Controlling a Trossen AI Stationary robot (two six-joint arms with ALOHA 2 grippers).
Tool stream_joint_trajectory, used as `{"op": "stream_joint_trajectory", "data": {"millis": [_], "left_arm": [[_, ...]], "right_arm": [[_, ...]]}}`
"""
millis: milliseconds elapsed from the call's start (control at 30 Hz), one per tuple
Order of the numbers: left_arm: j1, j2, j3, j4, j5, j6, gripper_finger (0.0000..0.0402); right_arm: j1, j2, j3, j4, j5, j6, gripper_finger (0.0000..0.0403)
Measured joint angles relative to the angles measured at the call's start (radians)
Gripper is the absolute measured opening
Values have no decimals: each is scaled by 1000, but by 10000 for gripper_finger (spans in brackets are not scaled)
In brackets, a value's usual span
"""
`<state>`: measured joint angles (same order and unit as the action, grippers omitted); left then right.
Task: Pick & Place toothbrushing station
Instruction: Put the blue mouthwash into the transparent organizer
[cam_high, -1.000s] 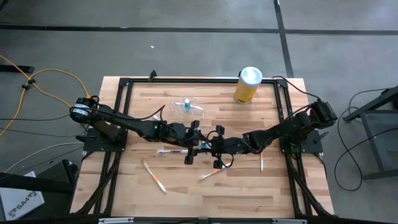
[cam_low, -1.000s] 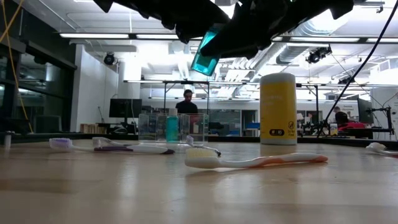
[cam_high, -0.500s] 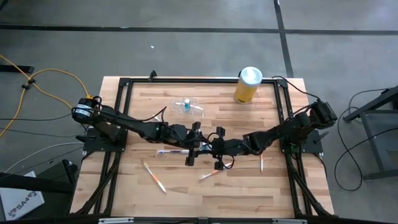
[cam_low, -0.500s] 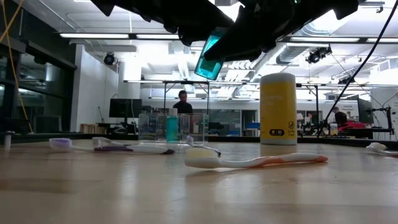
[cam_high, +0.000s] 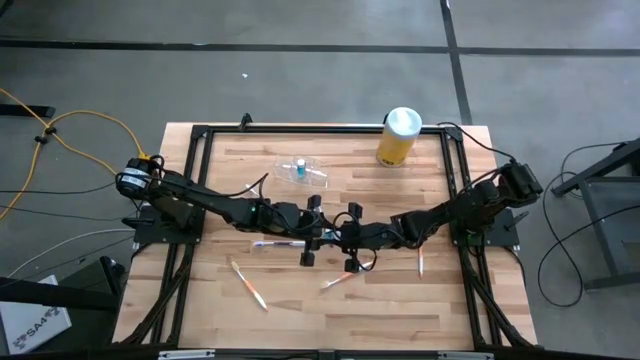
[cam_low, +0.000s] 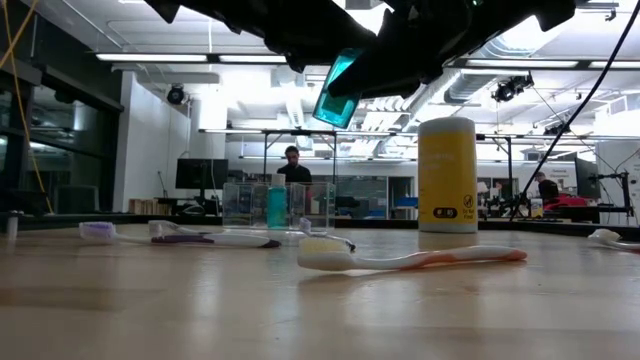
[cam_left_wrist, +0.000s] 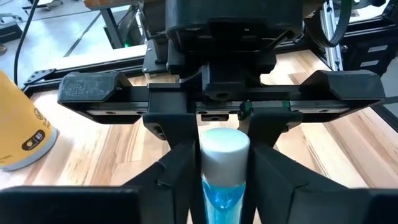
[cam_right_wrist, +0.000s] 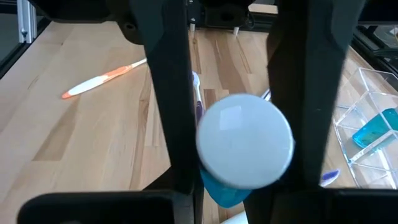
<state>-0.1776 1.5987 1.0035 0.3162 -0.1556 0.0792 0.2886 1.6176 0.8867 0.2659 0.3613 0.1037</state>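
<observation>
Mid-table, above the surface: left gripper (cam_high: 318, 240) and right gripper (cam_high: 337, 238) meet nose to nose, both clamped on one blue tube with white cap (cam_right_wrist: 244, 140). Toothbrushing station (cam_high: 301, 171) sits well beyond the jaws, toward the yellow canister (cam_high: 398, 136).

Between matt black right gripper fingers (cam_right_wrist: 168, 93): translucent blue plastic tube (cam_left_wrist: 221, 193), smooth white cap (cam_right_wrist: 244, 139); beyond them, pale grained wood table (cam_right_wrist: 74, 137), glossy clear plastic toothbrushing station (cam_right_wrist: 367, 118), orange-and-white toothbrush.
</observation>
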Motion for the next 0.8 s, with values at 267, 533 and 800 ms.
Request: {"op": "stream_joint_trajectory", "data": {"millis": [267,533,800], "left_arm": [[0,0,0,3,-1,0,92],[0,1,0,5,-1,0,90],[2,1,0,7,-15,-2,90]], "right_arm": [[0,0,0,-4,0,0,64],[0,-1,3,-21,0,7,67],[-1,-1,5,-30,6,9,111]]}}
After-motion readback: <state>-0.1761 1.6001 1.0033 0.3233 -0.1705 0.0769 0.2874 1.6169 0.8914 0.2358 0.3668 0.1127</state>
